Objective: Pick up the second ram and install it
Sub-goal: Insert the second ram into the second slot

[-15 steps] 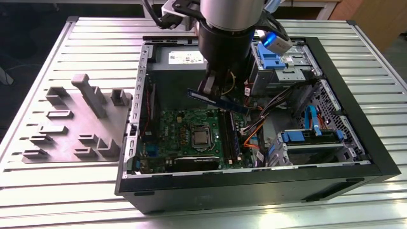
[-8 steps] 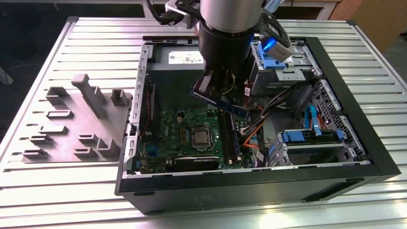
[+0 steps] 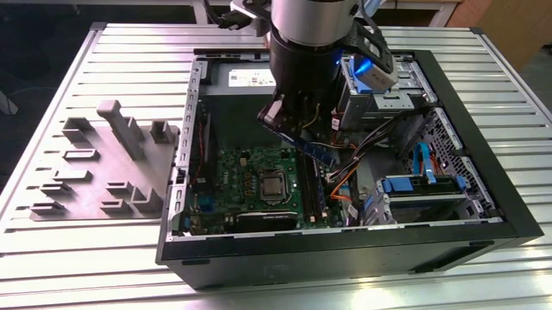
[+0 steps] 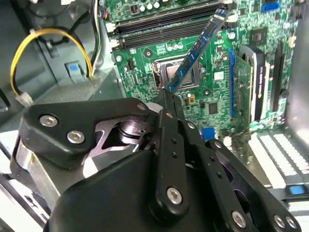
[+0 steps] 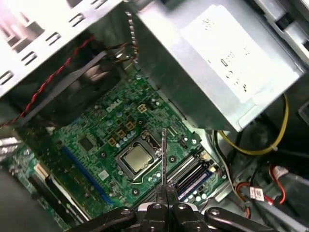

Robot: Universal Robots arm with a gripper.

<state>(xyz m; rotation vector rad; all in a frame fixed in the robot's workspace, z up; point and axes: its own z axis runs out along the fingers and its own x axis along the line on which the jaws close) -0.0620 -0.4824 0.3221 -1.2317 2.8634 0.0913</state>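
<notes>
**Exterior view.** The arm stands over the open computer case (image 3: 345,258), which rests on the slotted table (image 3: 103,258). The claw (image 3: 304,132) is clenched on the second ram (image 3: 325,153). The strip hangs tilted above the green motherboard (image 3: 245,174), over the black memory sockets (image 3: 309,187) and clear of them. The grey holder blocks (image 3: 112,168) sit outside the case at the exterior view's left. A wire bundle (image 3: 340,175) lies just beside the sockets.

**Second wrist view.** The claw (image 4: 166,100) grips the second ram (image 4: 195,48) near its middle. One end points toward the memory sockets (image 4: 164,21) and crosses in front of the CPU socket (image 4: 193,77). The strip is not seated.

**First wrist view.** The second ram (image 5: 164,154) appears edge-on, projecting from the closed claw (image 5: 166,187). The power-supply box (image 5: 217,63) and a yellow cable (image 5: 270,145) are near.

**Hazards.** The grip is near the middle only, so contact with a socket edge may pivot the strip in the claw. Pressing while the strip is tilted or offset could bend it or damage the socket. The nearby wires could snag it. The socket latch positions cannot be determined.
</notes>
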